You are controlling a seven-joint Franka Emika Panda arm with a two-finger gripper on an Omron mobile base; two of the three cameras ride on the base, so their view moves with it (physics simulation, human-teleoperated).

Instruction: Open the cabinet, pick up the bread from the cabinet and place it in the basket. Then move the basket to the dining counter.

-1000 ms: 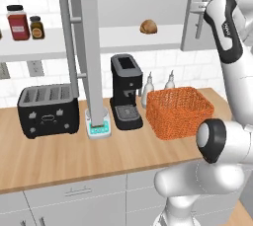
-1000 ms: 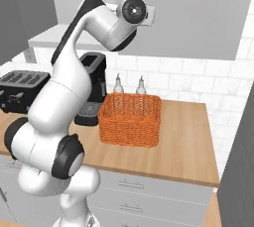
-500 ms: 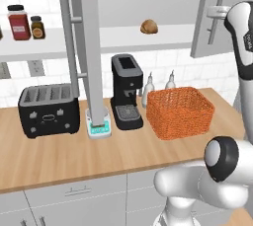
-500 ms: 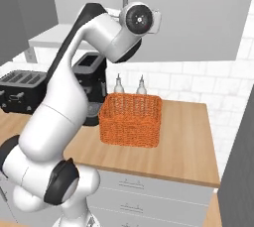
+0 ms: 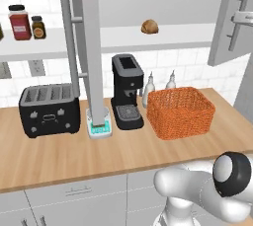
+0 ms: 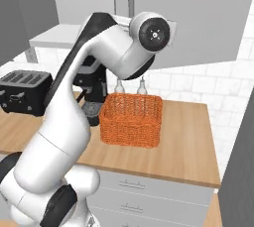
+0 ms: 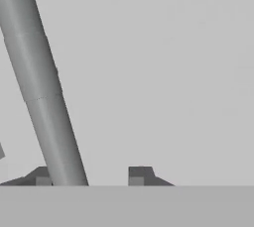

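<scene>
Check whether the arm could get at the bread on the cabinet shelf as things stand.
Probably yes. Both cabinet doors stand open, and the bread sits alone on the white shelf with nothing in front. The end effector is beside the door handle, so it must swing over first.

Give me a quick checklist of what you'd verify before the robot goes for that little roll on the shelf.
1. Cabinet doors swung open: ok.
2. Bread in plain sight on the white shelf, nothing in front of it: ok.
3. Basket upright on the counter, mouth open: ok.
4. Gripper free of the door handle: not ok, the bar sits between the fingertips.
5. Jaws wide enough for the bread: cannot tell.
</scene>
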